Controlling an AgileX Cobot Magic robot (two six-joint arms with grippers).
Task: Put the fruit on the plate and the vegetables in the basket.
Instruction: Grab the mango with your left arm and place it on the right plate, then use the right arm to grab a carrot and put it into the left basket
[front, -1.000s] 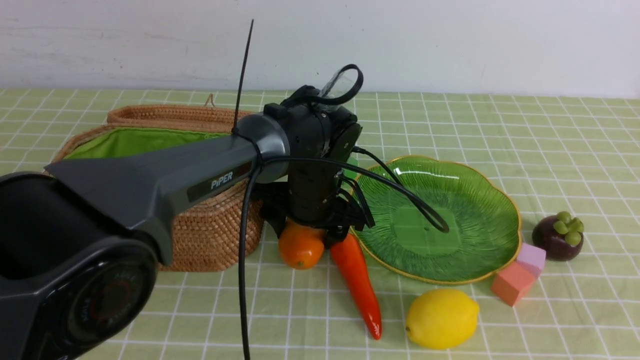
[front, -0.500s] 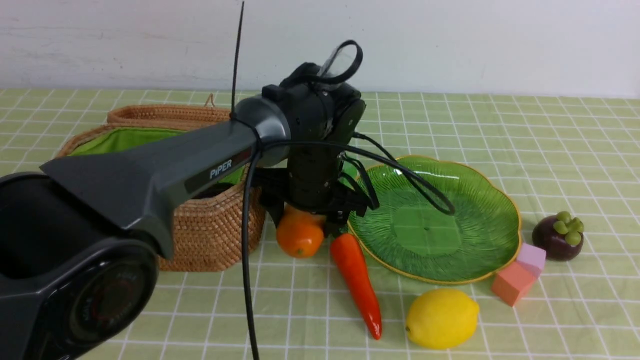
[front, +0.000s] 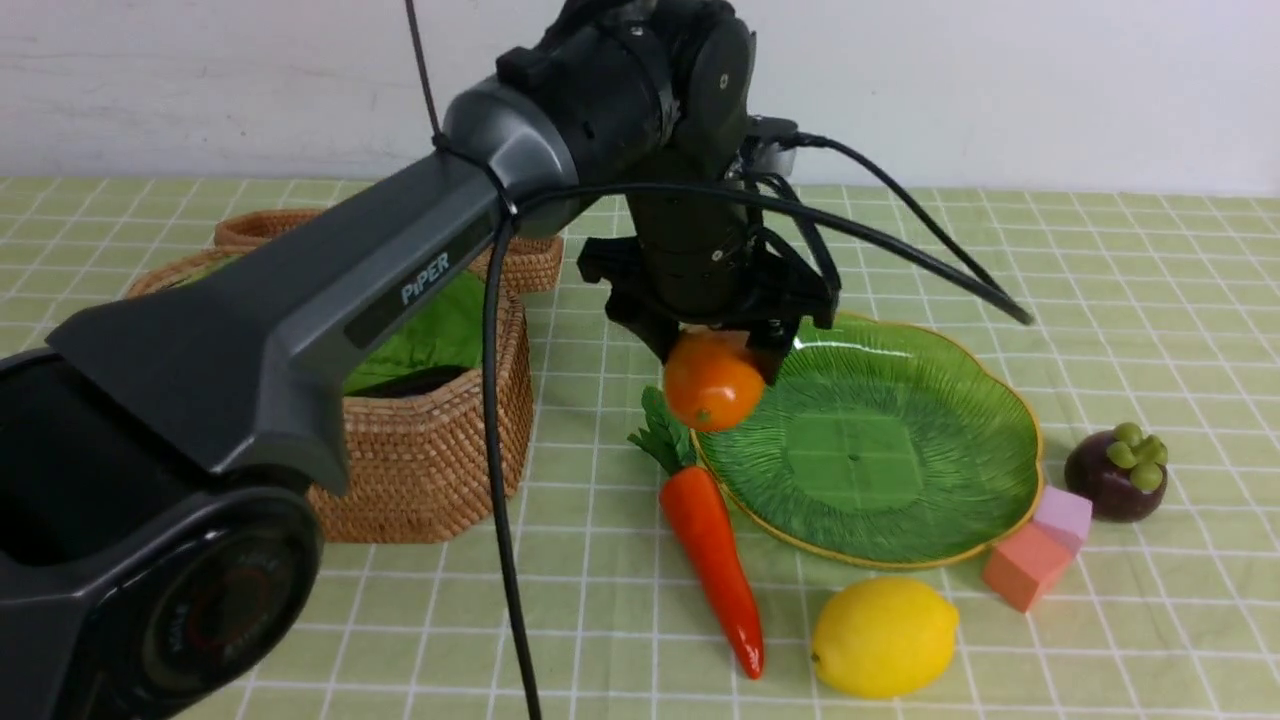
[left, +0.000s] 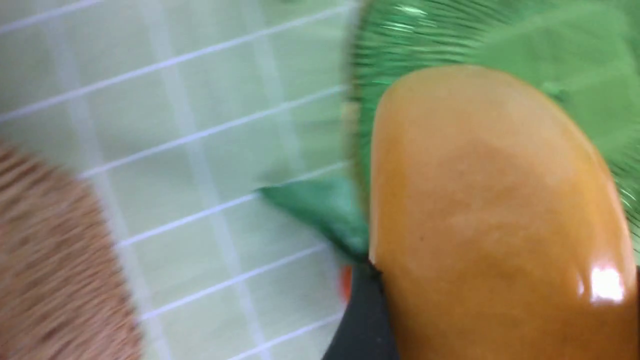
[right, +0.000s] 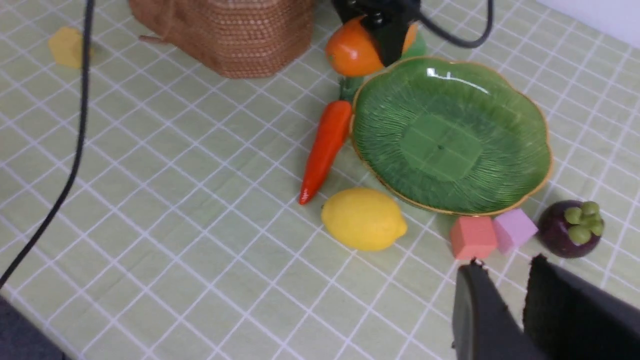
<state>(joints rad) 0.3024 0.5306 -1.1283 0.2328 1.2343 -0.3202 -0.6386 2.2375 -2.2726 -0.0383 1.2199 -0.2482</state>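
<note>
Left claw clamped on glossy oblong mango above ribbed glass plate; right claw slightly apart

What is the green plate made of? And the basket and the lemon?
The plate looks like translucent green glass: glossy, ribbed, gold-edged rim. The basket looks woven wicker, matte brown, with green cloth lining. The lemon seems smooth plastic, probably a toy.

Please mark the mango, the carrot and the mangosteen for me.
mango (front: 712, 388), front view, on its rounded orange lower end.
carrot (front: 712, 560), front view, on the middle of its orange-red body.
mangosteen (front: 1100, 488), front view, on the purple skin below the green cap.
</note>
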